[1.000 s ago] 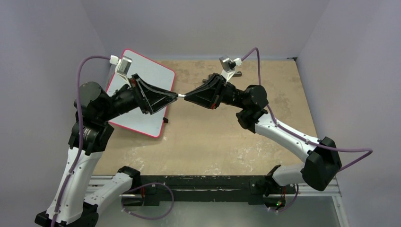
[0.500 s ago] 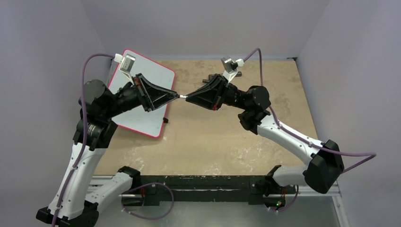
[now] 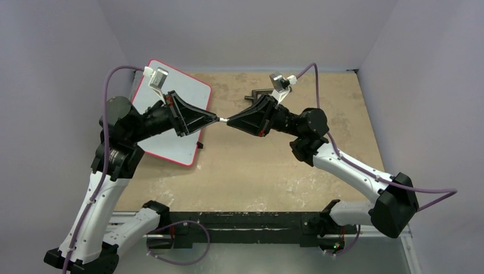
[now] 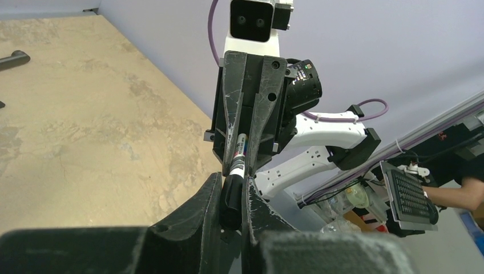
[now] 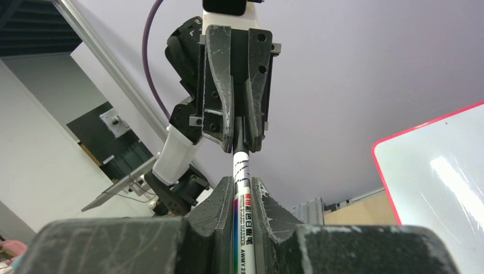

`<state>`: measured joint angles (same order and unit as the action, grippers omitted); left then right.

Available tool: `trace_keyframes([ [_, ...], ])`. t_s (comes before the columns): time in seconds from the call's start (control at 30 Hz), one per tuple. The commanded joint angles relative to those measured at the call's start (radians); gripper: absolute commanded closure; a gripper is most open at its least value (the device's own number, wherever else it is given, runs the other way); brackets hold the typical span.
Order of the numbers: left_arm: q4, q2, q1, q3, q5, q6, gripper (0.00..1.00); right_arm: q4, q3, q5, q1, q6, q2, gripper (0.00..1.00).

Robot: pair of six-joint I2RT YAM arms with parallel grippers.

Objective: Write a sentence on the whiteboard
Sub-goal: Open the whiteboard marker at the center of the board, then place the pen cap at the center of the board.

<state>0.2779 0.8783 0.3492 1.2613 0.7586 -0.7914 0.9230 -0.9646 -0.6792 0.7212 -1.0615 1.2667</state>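
Centre frame, mid-air: left gripper (image 3: 216,119) clamped on the black cap (image 4: 231,197) of the marker (image 3: 222,120), right gripper (image 3: 229,120) clamped on its white barrel (image 5: 241,171) — likely set to pull them apart. Upper left, the whiteboard (image 3: 191,85) lies flat — no writing visible.

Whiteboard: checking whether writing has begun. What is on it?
The uncovered parts of the whiteboard show no writing. The left arm hangs over its middle, so marks there cannot be seen.
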Motion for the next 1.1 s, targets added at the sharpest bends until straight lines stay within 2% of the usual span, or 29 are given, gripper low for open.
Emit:
trace_keyframes([
  [0.0,-0.076,-0.022,-0.043,0.013,-0.097,0.017,1.0,0.08,0.021,-0.02,-0.045,-0.026,-0.071,1.0],
  [0.37,-0.097,-0.018,-0.077,0.001,-0.116,-0.008,1.0,0.162,0.066,-0.046,-0.094,-0.072,-0.069,1.0],
  [0.5,-0.089,-0.012,-0.098,-0.004,-0.119,-0.015,1.0,0.139,0.072,-0.05,-0.108,-0.056,-0.075,1.0],
  [0.57,-0.064,-0.009,-0.103,-0.01,-0.144,-0.002,1.0,0.051,0.069,-0.031,-0.115,0.002,-0.095,1.0],
  [0.7,0.052,-0.006,-0.104,-0.035,-0.216,0.059,1.0,-0.361,0.016,0.145,-0.117,0.298,-0.197,1.0],
  [0.77,0.068,-0.004,-0.104,-0.092,-0.226,0.069,1.0,-0.483,-0.002,0.217,-0.117,0.388,-0.221,1.0],
  [0.87,0.068,-0.004,-0.103,-0.201,-0.25,0.071,1.0,-0.583,-0.027,0.28,-0.118,0.468,-0.229,1.0],
  [0.97,0.058,-0.007,-0.099,-0.307,-0.291,0.074,1.0,-0.595,-0.031,0.278,-0.119,0.475,-0.213,1.0],
  [1.07,0.053,0.001,-0.049,-0.387,-0.365,0.08,1.0,-0.587,-0.036,0.262,-0.119,0.464,-0.184,1.0],
])
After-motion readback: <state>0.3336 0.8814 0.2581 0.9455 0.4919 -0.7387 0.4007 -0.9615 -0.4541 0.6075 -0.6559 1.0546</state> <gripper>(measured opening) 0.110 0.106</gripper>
